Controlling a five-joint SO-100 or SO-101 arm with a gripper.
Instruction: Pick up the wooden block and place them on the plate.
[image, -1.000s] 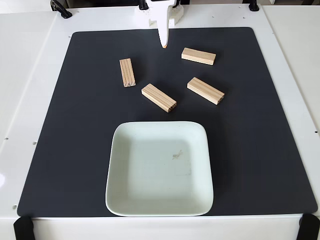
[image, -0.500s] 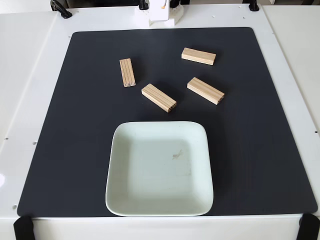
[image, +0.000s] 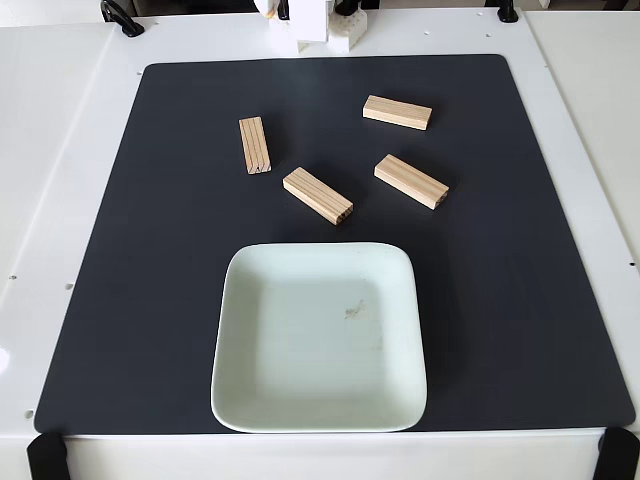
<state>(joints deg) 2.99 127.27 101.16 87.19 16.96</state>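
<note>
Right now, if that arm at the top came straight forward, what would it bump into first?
Hard to say: the arm is tucked at the top edge, its fingers hidden. Straight down the mat, likely the middle block.

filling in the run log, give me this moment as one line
blocks: four on mat, none on plate | plate: empty, small centre smudge | end effector: not seen | arm base: at mat's far edge

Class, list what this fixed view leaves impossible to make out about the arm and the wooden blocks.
- Gripper: the arm is cut off by the top edge, so open or shut is unknown.
- Four wooden blocks: undersides hidden against the black mat.
- Plate: centre smudge too small to identify.
</note>
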